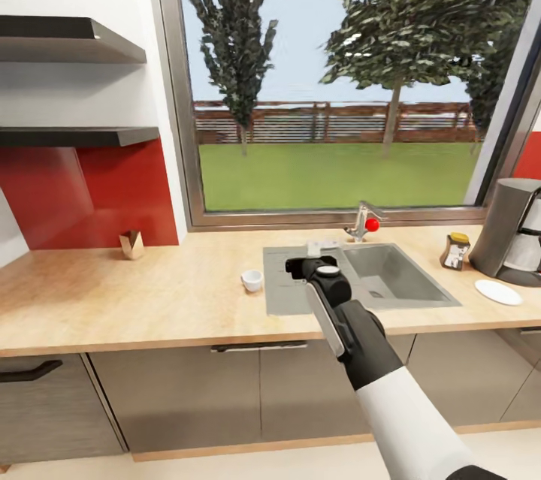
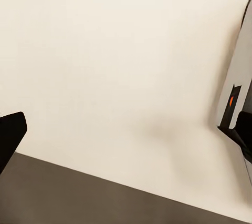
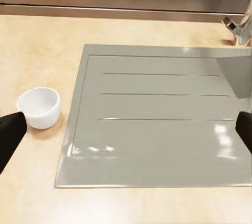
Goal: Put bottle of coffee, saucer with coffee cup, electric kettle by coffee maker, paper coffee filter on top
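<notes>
Reaching for the cup, to seat it on the saucer.

The small white rounded coffee cup [image 1: 252, 280] stands on the light wood-grain countertop [image 1: 113, 300] just beside the grey sink drainer [image 3: 157, 113]; the right gripper [image 1: 314, 265] hovers over the drainer, spread and empty, and must shift towards the cup. The flat white saucer [image 1: 498, 291] waits by the dark grey coffee maker [image 1: 512, 232].

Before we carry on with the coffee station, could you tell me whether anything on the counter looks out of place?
Yes: the coffee cup stands alone left of the sink, far from its saucer, which lies beside the coffee maker. Nothing looks spilled or damaged.
</notes>
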Tool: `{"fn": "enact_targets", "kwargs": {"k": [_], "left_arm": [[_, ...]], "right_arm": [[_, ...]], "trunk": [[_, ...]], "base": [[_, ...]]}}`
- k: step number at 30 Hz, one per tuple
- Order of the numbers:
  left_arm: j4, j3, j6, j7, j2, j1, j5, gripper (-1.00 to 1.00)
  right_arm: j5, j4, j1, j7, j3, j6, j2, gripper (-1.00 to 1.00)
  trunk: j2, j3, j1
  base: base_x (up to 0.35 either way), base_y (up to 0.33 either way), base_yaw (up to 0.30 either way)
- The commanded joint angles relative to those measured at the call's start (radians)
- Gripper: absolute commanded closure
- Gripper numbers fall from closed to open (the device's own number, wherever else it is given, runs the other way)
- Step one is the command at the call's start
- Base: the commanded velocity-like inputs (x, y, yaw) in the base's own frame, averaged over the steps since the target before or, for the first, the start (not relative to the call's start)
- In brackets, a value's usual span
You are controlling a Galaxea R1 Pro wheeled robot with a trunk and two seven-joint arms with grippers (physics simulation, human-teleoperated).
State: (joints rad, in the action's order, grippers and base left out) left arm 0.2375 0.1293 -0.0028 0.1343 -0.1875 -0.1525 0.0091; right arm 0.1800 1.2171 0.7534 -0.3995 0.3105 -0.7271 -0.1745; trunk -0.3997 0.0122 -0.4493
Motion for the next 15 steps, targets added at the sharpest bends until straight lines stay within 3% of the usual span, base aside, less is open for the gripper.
{"fn": "enact_targets", "kwargs": {"k": [1,7,15], "left_arm": [[0.002,0.003,0.0,0.001,0.0,-0.001,0.001,-1.0],[0.002,0.004,-0.001,0.001,0.001,-0.001,0.001,-1.0],[0.001,0.006,0.0,0.0,0.001,-0.001,0.001,-1.0]], "right_arm": [[0.011,0.021,0.001,-0.01,0.002,-0.003,0.0,-1.0],[0.011,0.092,0.001,-0.01,0.006,-0.006,0.0,-1.0],[0.009,0.094,0.0,-0.01,0.006,-0.006,0.0,-1.0]], "trunk": [[0.0,0.0,-0.001],[0.0,0.0,-0.001],[0.0,0.0,-0.001]], "base": [[0.183,0.152,0.0],[0.222,0.193,0.0],[0.22,0.247,0.0]]}}
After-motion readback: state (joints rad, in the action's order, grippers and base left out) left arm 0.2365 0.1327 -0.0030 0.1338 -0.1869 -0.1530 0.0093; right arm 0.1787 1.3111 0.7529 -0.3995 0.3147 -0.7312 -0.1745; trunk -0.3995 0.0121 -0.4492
